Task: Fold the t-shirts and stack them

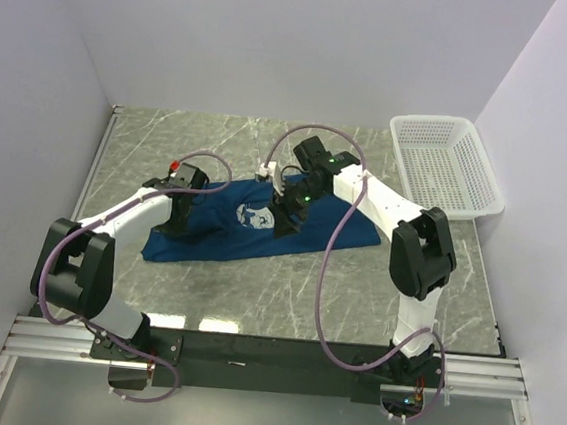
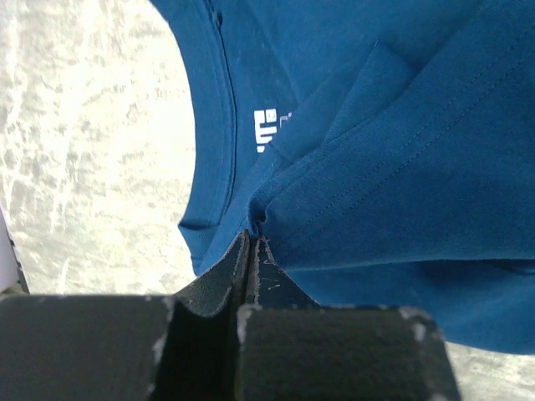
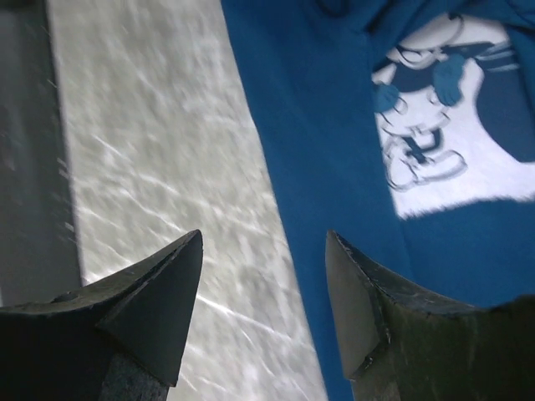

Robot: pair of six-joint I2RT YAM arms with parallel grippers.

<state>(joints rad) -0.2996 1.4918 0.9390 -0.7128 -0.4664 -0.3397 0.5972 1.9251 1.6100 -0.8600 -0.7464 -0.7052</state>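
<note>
A dark blue t-shirt (image 1: 222,242) lies partly bunched on the marble table, its white cartoon print (image 1: 255,215) facing up. My left gripper (image 1: 177,224) is down on the shirt's left part. In the left wrist view the left gripper (image 2: 253,241) is shut, and folds of the t-shirt (image 2: 401,167) gather at its tips beside the collar. My right gripper (image 1: 285,218) hovers over the shirt's middle. In the right wrist view the right gripper (image 3: 263,238) stands open at the edge of the t-shirt (image 3: 309,125), one finger over bare marble and the other over cloth, near the print (image 3: 443,142).
A white mesh basket (image 1: 447,163) stands at the back right of the table. The marble tabletop (image 1: 256,290) is walled by white panels at the left, the back and the right. The arm bases and cables sit at the near edge.
</note>
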